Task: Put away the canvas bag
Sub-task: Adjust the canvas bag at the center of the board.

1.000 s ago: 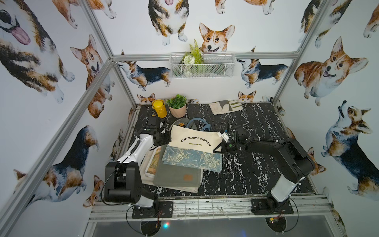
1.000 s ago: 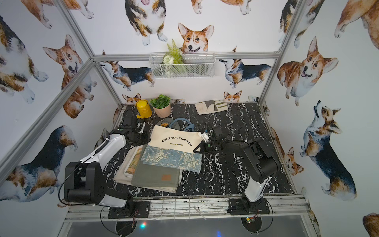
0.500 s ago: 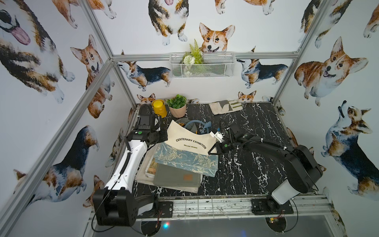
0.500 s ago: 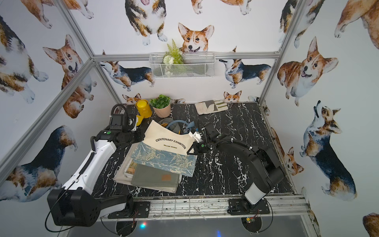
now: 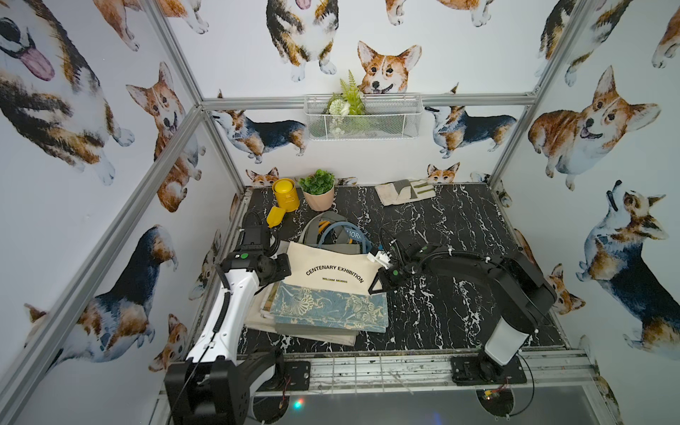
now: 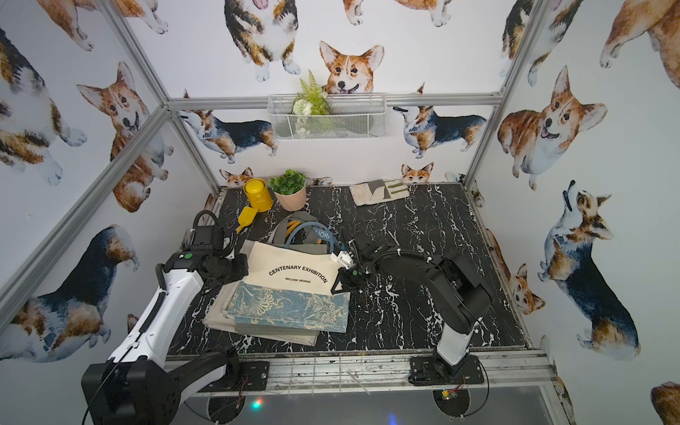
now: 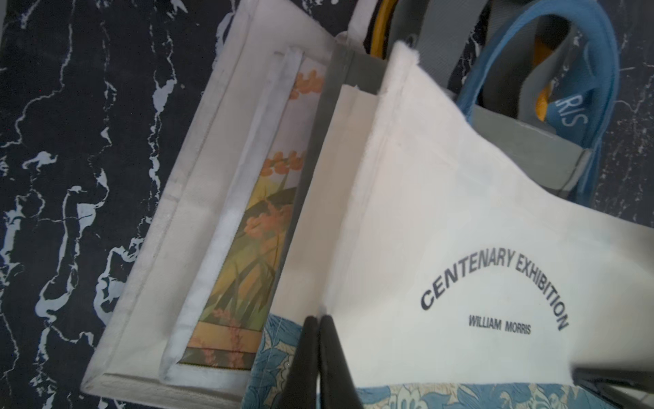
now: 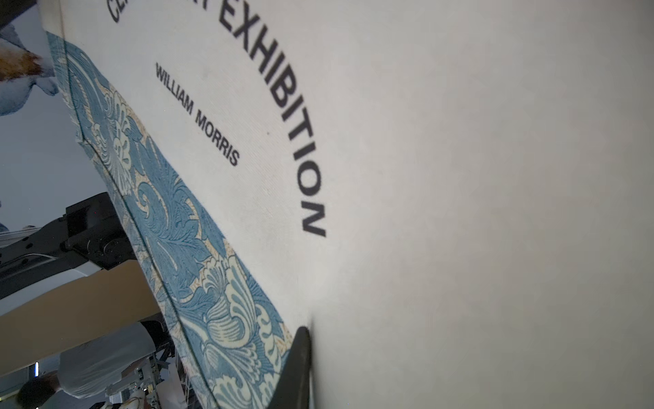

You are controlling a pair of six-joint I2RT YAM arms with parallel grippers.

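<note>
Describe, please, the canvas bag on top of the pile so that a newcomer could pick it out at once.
Start at the black marble table, then find the pile of folded bags on its left half. The canvas bag is the topmost one: cream cloth with a blue floral band, and the only one printed CENTENARY EXHIBITION, WILLIAM MORRIS in dark letters.

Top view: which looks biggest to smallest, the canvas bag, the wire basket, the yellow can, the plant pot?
1. canvas bag
2. wire basket
3. plant pot and yellow can, too alike to rank
</note>
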